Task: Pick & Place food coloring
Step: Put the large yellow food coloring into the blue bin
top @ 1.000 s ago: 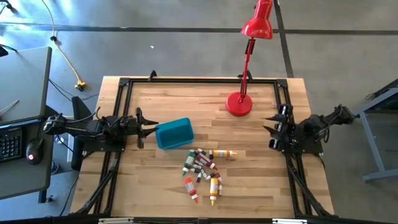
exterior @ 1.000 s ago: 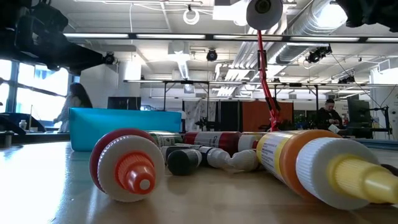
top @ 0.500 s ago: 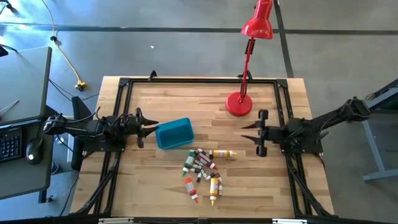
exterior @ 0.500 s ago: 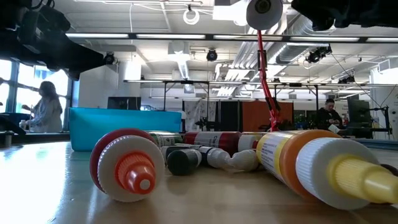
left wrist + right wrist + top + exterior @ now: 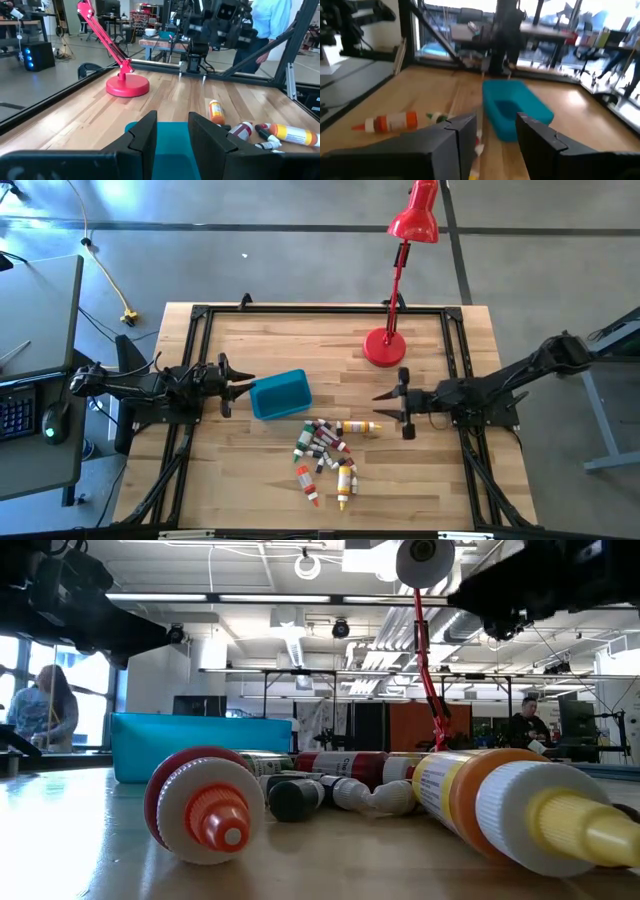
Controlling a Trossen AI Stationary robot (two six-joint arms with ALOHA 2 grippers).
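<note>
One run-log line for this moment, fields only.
left pincer: open, beside teal tub | right pincer: open, empty, near bottle pile | bottles: none in tub

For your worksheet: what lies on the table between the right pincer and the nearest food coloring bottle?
Nothing: in the high view, bare wood separates the right pincer from the nearest bottle.

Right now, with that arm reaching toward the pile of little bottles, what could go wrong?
The bottles lie heaped and touching, so the right gripper, jaws open, might pinch two at once or knock others rolling. The lamp base stands close beside that arm; a wide swing could bump it. The tub sits right at the left gripper, so a dropped bottle could strike that arm or miss the tub.
</note>
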